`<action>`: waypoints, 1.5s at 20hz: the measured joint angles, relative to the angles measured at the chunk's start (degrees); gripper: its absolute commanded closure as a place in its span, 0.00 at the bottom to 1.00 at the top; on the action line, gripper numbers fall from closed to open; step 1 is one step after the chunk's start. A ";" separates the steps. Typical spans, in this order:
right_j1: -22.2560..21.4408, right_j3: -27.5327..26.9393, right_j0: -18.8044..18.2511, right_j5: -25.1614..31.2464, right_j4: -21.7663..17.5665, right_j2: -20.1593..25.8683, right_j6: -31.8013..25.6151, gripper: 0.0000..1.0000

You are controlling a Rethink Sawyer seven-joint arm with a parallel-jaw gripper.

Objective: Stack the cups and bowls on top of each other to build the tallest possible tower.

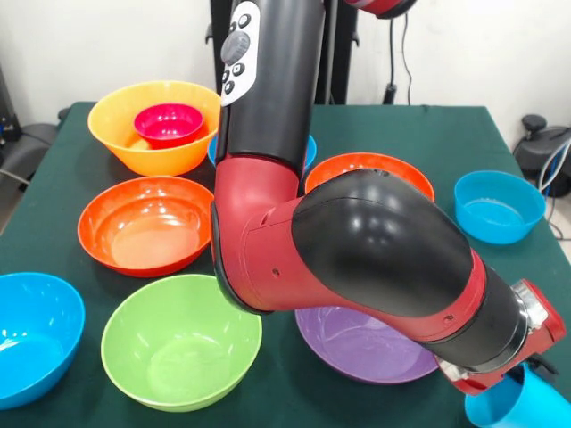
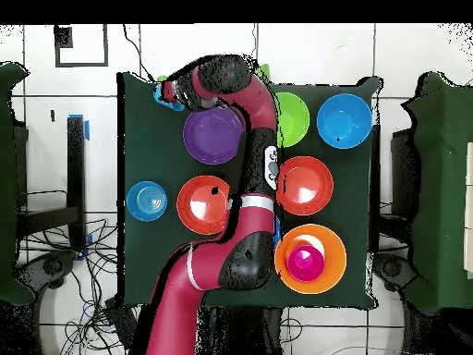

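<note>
Sawyer arm (image 1: 357, 241), red and black: reaching across the green table (image 1: 428, 134) to a corner, wrist low over the edge.

Gripper (image 1: 538, 364): at that corner, pressed close against the light-blue tumbler (image 1: 522, 401). Holding the tumbler. Width of opening: cannot tell, largely hidden by the wrist and the tumbler itself.

Light-blue tumbler: tilted, mouth turned toward the gripper, at the table's corner just beyond the purple bowl (image 1: 357, 352). Well apart from the yellow-orange bowl (image 1: 120, 143), diagonally across the table.

Yellow-orange bowl: large, upright, at the opposite corner. Small magenta bowl (image 1: 169, 123) nested inside, upright.

Sliver of pale blue (image 1: 308, 152): showing beside the arm near the yellow-orange bowl, mostly covered; shape not determinable.

Red-orange bowl (image 1: 145, 223): upright, empty, just beside the yellow-orange bowl.

Second red-orange bowl (image 1: 370, 165): upright, partly behind the arm's elbow.

Lime-green bowl (image 1: 181, 352): upright, empty, between the large blue bowl (image 1: 36, 343) and the purple bowl.

Purple bowl: upright, half covered by the forearm.

Smaller blue bowl (image 1: 498, 207): upright, alone near the table's side edge.

All bowls except the magenta one: standing singly on the table.
</note>
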 measured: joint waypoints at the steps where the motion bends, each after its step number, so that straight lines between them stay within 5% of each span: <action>1: 0.01 0.01 0.01 0.00 -0.04 0.02 0.00 1.00; 9: -0.17 0.00 0.01 -0.15 -1.25 0.48 0.00 1.00; 13: -2.64 0.72 0.41 -0.36 -8.98 1.11 0.00 1.00; 16: -7.84 4.38 2.44 -0.39 -19.37 0.63 0.00 1.00; 20: -13.04 8.08 5.11 -0.37 -27.36 -1.94 0.06 1.00; 30: -19.94 8.95 8.03 -0.36 -30.91 -8.18 1.47 1.00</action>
